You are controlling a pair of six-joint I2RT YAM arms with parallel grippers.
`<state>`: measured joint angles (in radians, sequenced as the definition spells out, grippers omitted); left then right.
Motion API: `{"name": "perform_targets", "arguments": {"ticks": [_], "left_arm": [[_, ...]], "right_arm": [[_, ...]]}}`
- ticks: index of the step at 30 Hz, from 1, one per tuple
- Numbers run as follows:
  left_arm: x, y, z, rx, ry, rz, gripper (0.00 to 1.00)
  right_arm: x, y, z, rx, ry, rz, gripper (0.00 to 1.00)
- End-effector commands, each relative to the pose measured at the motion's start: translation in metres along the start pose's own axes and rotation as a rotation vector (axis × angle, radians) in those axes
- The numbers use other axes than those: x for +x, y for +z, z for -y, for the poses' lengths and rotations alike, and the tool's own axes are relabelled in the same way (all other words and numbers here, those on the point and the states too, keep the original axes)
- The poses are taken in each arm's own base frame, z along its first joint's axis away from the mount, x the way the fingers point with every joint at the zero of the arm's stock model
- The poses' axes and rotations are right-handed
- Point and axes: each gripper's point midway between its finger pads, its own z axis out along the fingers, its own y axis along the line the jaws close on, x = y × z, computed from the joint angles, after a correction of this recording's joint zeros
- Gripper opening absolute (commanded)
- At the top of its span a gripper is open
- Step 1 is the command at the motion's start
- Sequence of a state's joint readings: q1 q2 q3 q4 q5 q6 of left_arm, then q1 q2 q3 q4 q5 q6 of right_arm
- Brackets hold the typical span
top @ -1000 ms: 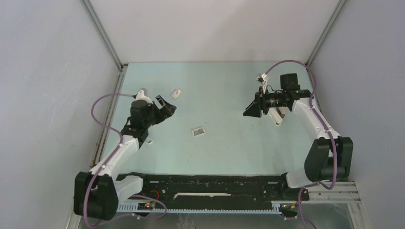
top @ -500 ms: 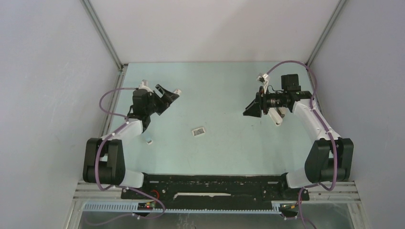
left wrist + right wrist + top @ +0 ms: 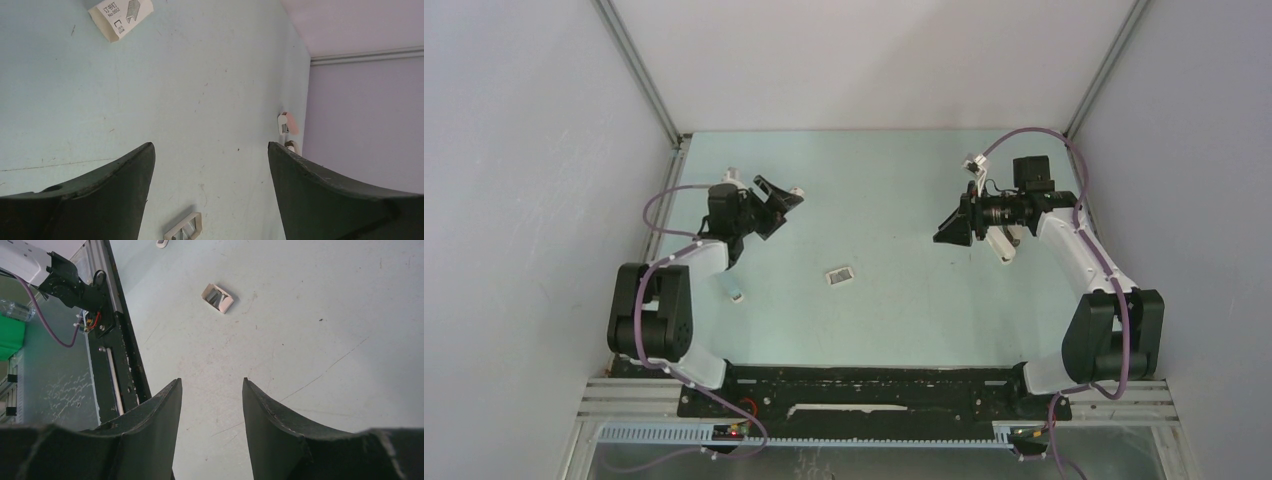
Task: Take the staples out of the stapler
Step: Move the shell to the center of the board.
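A slim white piece (image 3: pixel 734 291) lies on the table near the left arm; I take it for the stapler. Its end shows at the top edge of the right wrist view (image 3: pixel 161 242). I can make out grey staples in the right wrist view. My left gripper (image 3: pixel 782 196) is open and empty, low over the table beside a small printed box. That box lies at the top left edge of the left wrist view (image 3: pixel 183 229). My right gripper (image 3: pixel 942 232) is open and empty above the table's right side (image 3: pixel 211 380).
A small beige open-frame piece lies mid-table; it also shows in the left wrist view (image 3: pixel 121 11) and the right wrist view (image 3: pixel 217 297). The black base rail (image 3: pixel 874 395) runs along the near edge. Grey walls enclose the left, right and back.
My left arm has folded back and swung its gripper toward the back wall, off the slim white piece and beside the printed box. The right arm has not moved.
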<state>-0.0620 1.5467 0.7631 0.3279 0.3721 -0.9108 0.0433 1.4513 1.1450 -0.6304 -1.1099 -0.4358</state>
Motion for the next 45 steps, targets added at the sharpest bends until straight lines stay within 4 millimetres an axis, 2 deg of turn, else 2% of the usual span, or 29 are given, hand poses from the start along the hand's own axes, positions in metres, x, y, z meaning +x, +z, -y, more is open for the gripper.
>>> {"name": "perform_targets", "arguments": {"ticks": [1,17,20,30,45], "left_arm": [[-0.023,0.008,0.024,0.084,-0.006,0.037,0.88],[-0.032,0.048,0.012,0.103,-0.176,0.044,0.83],[-0.038,0.056,0.009,0.093,-0.223,0.062,0.76],[-0.060,0.071,-0.028,-0.059,-0.288,0.155,0.68],[-0.067,0.092,-0.051,-0.127,-0.302,0.145,0.58]], "right_arm": [[-0.005,-0.001,-0.002,-0.020,-0.007,0.025,0.57],[-0.002,0.001,0.001,-0.031,0.009,0.022,0.57],[-0.003,0.001,0.001,-0.031,0.010,0.023,0.57],[-0.002,0.001,0.001,-0.036,0.013,0.023,0.57],[-0.001,0.001,0.005,-0.026,0.022,0.021,0.57]]}}
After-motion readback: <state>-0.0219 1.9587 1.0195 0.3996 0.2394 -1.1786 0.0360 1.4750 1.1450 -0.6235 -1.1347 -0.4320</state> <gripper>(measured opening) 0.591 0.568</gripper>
